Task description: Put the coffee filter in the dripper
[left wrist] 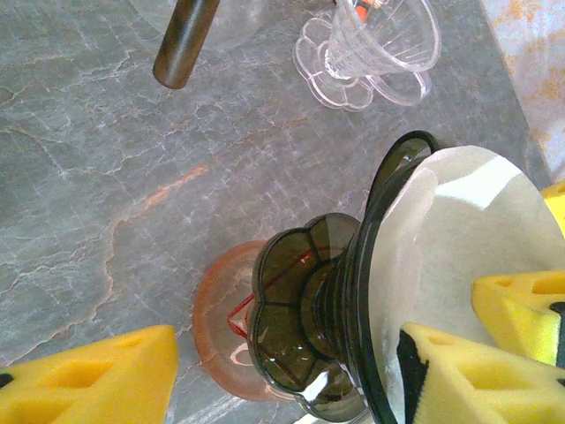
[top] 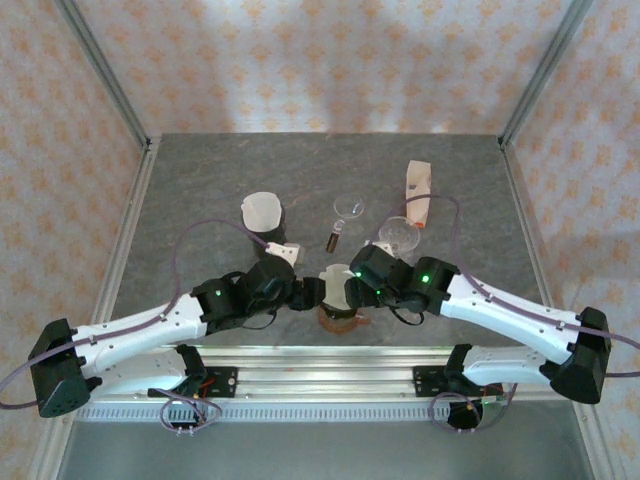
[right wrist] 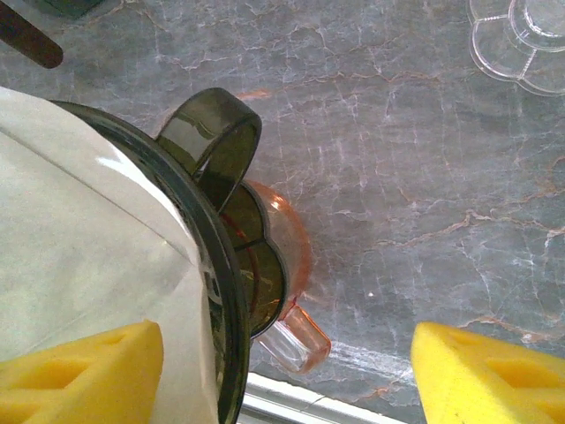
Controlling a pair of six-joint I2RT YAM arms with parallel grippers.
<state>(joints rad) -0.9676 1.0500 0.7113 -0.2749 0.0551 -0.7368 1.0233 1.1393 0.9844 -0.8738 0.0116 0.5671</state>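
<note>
filter [left wrist: 459,238] inside dark dripper [left wrist: 300,309]

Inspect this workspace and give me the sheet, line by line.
Surface: grey marble table, no spills seen.
Job's things: white coffee filter lies inside the smoked dripper, which sits on an orange cup.
Clutter: clear dripper, brown tube, filter stack, packet.
Grippers: left gripper and right gripper both open, fingers at the filter.
Cables: purple cables loop beside each arm.
Surroundings: patterned walls, metal frame.
</note>
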